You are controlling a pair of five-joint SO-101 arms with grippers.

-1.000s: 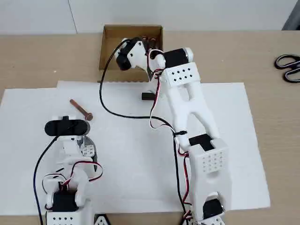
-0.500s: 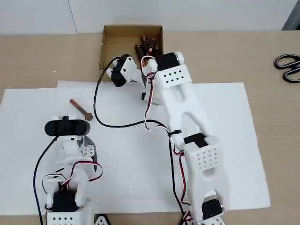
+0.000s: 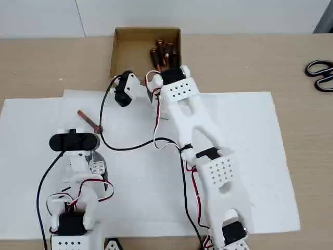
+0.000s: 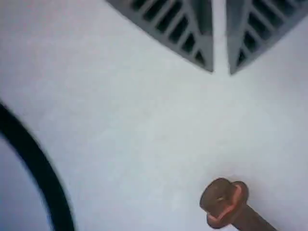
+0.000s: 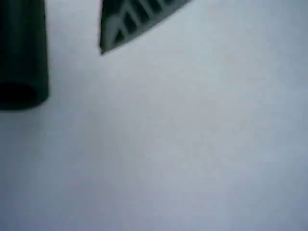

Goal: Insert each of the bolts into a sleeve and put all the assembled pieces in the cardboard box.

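Covering the table: a white paper sheet (image 3: 260,156) lies spread over a pale wooden tabletop (image 3: 260,62), and the two arms rise from its near edge.
Room: a plain light wall (image 3: 208,15) stands behind the table's far edge.
Left pincer (image 4: 220,67): its tips are drawn almost together with only a thin slit between them. Nothing is in the slit, and the pincer hangs low over the paper.
Right pincer (image 5: 110,38): it is low over the paper, and whether it is open or closed cannot be told.
Bolts: one loose bolt (image 3: 89,121), rusty brown, lies on the paper just beside the left pincer. Its flanged head is toward the tips but apart from them.
Sleeves: one black sleeve (image 5: 21,57) lies on the paper just beside the right pincer. Whether they touch cannot be told.
Cardboard box (image 3: 120,39): one, open-topped, on bare wood just beyond the right pincer.
Assembled pieces (image 3: 162,51): a cluster of about four lies in the box, on the side nearest the right pincer. The exact count is hard to tell.
Scissors (image 3: 320,73): one pair, well apart from both pincers.
Cable (image 3: 130,146): one black lead loops across the paper between the two pincers.
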